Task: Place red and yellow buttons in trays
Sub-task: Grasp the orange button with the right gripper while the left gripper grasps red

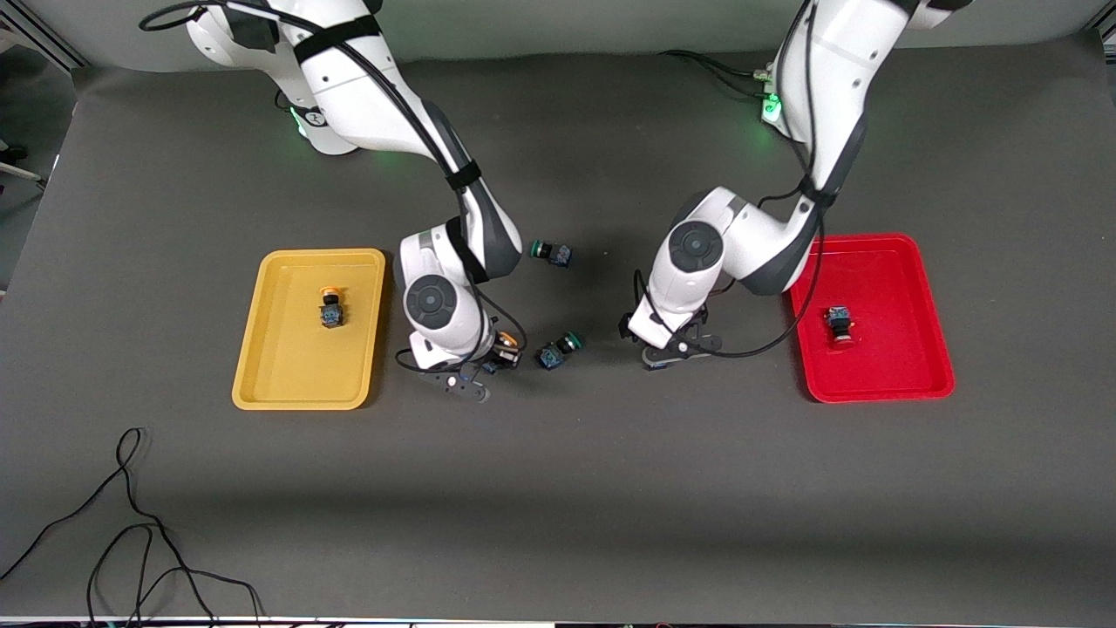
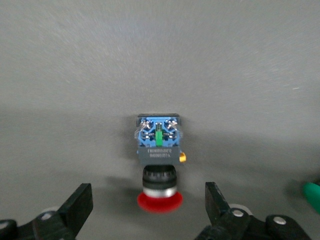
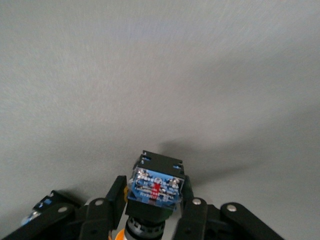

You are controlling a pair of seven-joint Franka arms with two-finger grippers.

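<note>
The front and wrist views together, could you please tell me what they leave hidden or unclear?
- Front view: the red-capped push-button switch under the open left gripper is hidden by the arm.
- Right wrist view: the orange-capped switch in the shut right gripper has its cap cut off by the edge.

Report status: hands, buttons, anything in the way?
Right hand shut on yellow button. Left hand open around red button. Green button beside right hand.
</note>
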